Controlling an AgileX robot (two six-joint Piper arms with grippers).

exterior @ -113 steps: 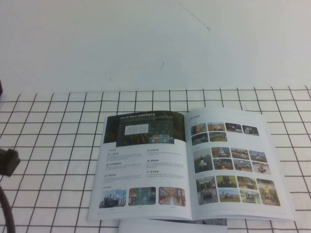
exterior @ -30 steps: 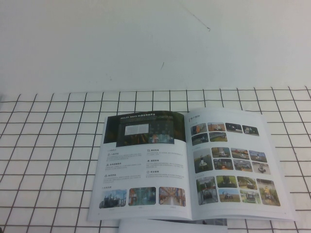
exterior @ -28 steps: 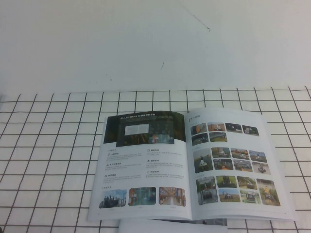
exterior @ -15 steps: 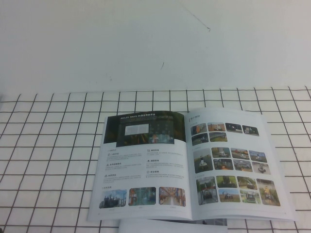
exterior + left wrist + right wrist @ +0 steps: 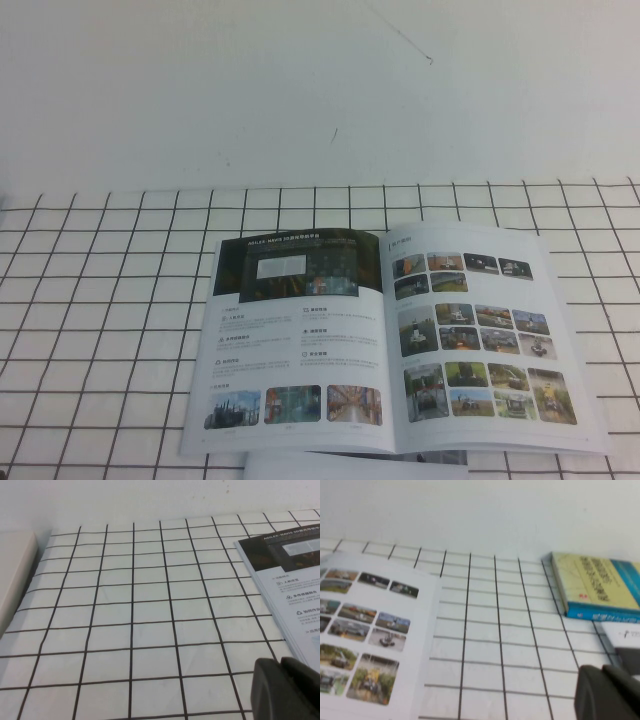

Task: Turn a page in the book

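Observation:
The book point(image 5: 390, 340) lies open and flat on the black-gridded white cloth. The page point(image 5: 290, 340) rests on its left half, showing a dark banner on top and three colour photos at the bottom. The right half carries rows of small robot photos. My left gripper point(image 5: 280, 661) is shut with nothing in it, low over the cloth just left of the book point(image 5: 290, 585). My right gripper point(image 5: 602, 667) is also shut and holds nothing, out to the right of the book point(image 5: 375, 630). Neither gripper appears in the high view.
A white sheet edge point(image 5: 350, 465) peeks out under the book's near side. A yellow and blue book point(image 5: 600, 587) and a white paper point(image 5: 625, 635) lie far right. A beige board point(image 5: 15, 575) borders the cloth on the left. A white wall point(image 5: 300, 80) stands behind.
The dark arm part at the high view's left edge in the earliest frame is gone. Since then my left gripper has come down and my right gripper has shifted a little.

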